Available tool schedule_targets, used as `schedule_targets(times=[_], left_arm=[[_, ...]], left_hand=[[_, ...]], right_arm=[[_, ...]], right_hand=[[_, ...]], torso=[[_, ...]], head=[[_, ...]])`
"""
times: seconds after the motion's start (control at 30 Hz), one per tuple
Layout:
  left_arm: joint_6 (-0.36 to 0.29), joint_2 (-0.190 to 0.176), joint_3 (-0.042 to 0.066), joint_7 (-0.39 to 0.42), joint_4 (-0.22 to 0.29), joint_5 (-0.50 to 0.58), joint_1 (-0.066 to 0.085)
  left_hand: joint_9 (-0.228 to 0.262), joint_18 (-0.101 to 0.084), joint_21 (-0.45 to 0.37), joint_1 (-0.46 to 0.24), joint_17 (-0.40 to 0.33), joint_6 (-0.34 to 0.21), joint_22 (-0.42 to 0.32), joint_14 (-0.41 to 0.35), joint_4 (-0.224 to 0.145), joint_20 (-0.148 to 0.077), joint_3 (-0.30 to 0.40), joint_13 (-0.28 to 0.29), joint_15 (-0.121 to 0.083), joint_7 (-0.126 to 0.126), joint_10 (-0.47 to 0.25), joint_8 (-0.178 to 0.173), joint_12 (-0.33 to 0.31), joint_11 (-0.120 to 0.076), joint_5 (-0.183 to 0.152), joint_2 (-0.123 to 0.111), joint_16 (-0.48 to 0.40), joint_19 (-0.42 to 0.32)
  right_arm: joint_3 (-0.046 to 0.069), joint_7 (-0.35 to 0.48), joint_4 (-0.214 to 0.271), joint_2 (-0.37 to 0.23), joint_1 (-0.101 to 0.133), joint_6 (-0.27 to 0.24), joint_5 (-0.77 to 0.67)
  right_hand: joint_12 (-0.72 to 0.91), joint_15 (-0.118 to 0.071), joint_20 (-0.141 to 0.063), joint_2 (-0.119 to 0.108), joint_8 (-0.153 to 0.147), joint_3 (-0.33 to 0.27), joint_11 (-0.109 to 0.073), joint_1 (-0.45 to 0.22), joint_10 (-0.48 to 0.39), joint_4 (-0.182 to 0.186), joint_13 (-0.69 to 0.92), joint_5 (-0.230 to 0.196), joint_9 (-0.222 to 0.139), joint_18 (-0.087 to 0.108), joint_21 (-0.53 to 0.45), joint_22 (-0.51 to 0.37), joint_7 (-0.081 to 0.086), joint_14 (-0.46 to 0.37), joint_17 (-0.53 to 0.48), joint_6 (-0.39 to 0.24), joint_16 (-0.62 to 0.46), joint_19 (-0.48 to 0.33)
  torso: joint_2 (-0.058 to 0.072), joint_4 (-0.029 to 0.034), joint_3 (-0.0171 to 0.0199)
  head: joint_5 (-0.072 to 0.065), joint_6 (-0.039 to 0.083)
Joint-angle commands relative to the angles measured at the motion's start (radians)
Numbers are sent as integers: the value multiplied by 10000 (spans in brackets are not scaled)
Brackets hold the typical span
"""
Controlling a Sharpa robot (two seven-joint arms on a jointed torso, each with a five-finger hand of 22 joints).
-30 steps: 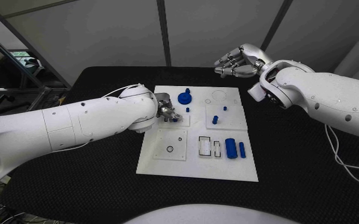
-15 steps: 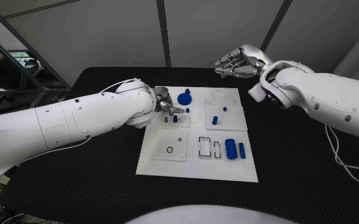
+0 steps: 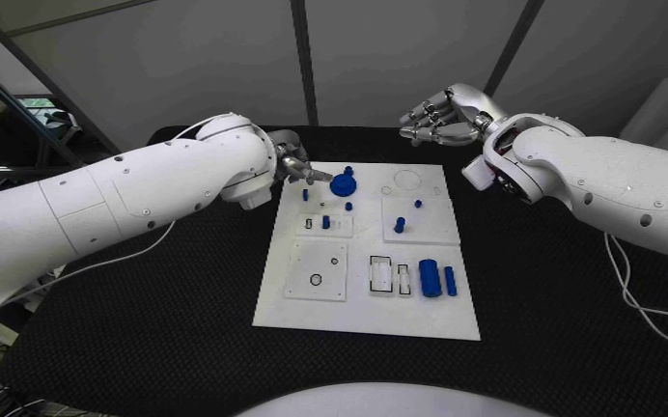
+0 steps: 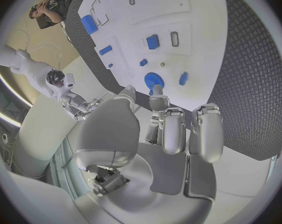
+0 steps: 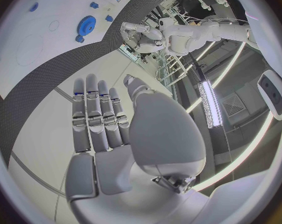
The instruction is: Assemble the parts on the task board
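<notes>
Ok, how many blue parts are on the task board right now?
9: a gear at the far edge, a small piece behind it and one left of it; four pegs mid-board; a large cylinder and slim bar near right. The left hand may hide others.

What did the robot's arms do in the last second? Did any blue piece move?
The left hand drew back toward the board's far left corner, uncovering a small blue piece standing where it had been. It holds nothing now. The right hand stayed raised beyond the board, and the gear and the other blue pieces did not move.
</notes>
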Motion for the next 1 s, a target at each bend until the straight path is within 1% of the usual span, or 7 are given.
schedule_targets(times=[0.03,0.17,0.37,0.5,0.6,0.73,1.0], left_arm=[[1181,192,32,-36,-552,206,121],[1607,571,30,80,-1510,217,223],[2052,1056,-109,118,-2572,219,276],[2297,1332,-190,131,-3079,218,284],[2412,1499,-274,152,-3348,217,277],[2448,1642,-335,205,-3556,193,254],[2417,1826,-375,320,-3738,173,206]], left_hand=[[-328,-148,-63,269,1783,-154,680,777,-40,136,28,-86,123,81,-69,-312,-44,72,64,74,-58,160],[-586,-143,-83,431,1769,-89,667,769,-30,185,48,-127,166,126,-92,-493,-38,113,68,141,-77,152],[-687,-148,-64,433,1775,-43,699,771,10,199,37,-123,176,136,-87,-552,-14,124,57,179,-69,166],[-780,-163,-15,417,1789,99,771,777,49,207,21,-69,175,115,-45,-562,60,114,44,246,-50,200],[-803,-165,-7,409,1788,137,785,777,56,207,9,-58,172,108,-35,-561,77,108,39,255,-51,206],[-875,-167,0,319,1789,207,797,778,89,205,-62,-68,164,97,-31,-579,92,99,24,261,-50,212],[-1065,-172,15,-63,1794,341,833,780,113,194,-399,-76,152,74,-13,-630,147,83,10,325,-44,225]], right_arm=[[4,3,-3,22,19,62,5],[4,-8,0,35,19,67,5],[4,-23,28,33,19,68,5],[4,-28,49,37,19,71,4],[4,-30,61,51,19,79,4],[4,-30,74,58,19,85,4],[4,-29,69,74,19,91,3]], right_hand=[[-17,6,54,-5,-37,-56,-13,-116,-87,21,-17,57,-15,19,-38,-9,20,-58,-9,-70,-46,-50],[-16,7,55,-2,-36,-56,-13,-116,-88,20,-17,58,-14,20,-41,-11,21,-60,-11,-71,-46,-52],[-14,7,56,3,-34,-55,-13,-115,-88,19,-17,60,-13,20,-44,-12,20,-61,-12,-71,-46,-54],[-14,7,56,3,-34,-55,-13,-115,-88,19,-17,60,-13,20,-44,-12,20,-61,-12,-71,-46,-54],[-14,7,56,3,-34,-55,-13,-115,-88,19,-17,60,-13,20,-44,-12,20,-61,-12,-71,-46,-54],[-14,7,56,3,-34,-55,-13,-115,-88,19,-17,60,-13,20,-44,-12,20,-61,-12,-71,-46,-54],[-14,7,56,3,-34,-55,-13,-115,-88,19,-17,60,-13,20,-44,-12,20,-61,-12,-71,-46,-54]], torso=[[7,-10,6],[24,-32,-2],[30,-22,-10],[38,-10,-22],[20,-9,-18],[27,-20,-18],[18,-13,-14]], head=[[11,40],[21,55],[30,76],[32,52],[46,24],[65,25],[41,-10]])
